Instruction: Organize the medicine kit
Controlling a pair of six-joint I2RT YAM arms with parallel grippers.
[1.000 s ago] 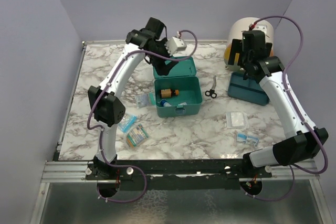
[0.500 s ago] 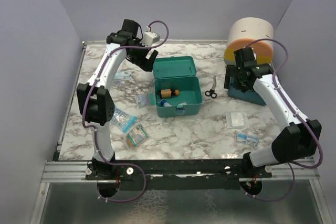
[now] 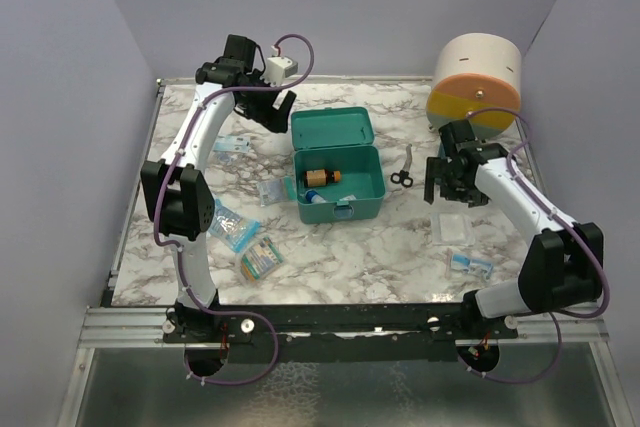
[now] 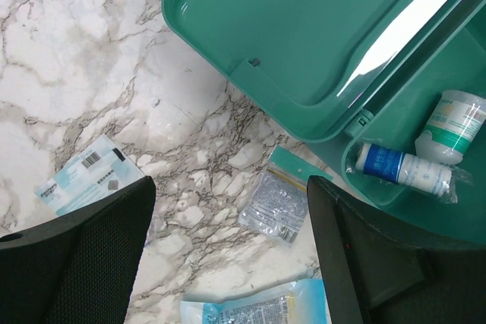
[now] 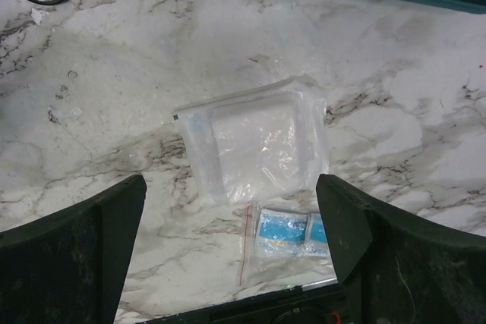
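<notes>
Now, near edge first: a blue sachet pack lies at 4 o'clock of the kit and a striped packet at 8 o'clock. Just beyond, a clear pouch lies flat on the marble. Your right gripper hangs over it, jaws spread wide, nothing between them.

Mid-table: the medicine kit stands open, lid laid back toward 12 o'clock. An amber bottle and a white one sit at its 9 o'clock end.

Judgement: rigid, light, smooth plastic, likely to skate on the marble if you push it from one side. Take the lid by its free far edge, or brace a side wall. The front latch looks too small to pinch.

Room: scissors lie near at 3 o'clock. A small pouch sits by the 9 o'clock wall, touching or just beside; I cannot tell which. The marble at 6 o'clock is bare, your best lane.

Far: your left gripper hovers at 11 o'clock, just beside the lid corner, fingers parted, empty. The drawer unit stands at 2 o'clock, well apart.
</notes>
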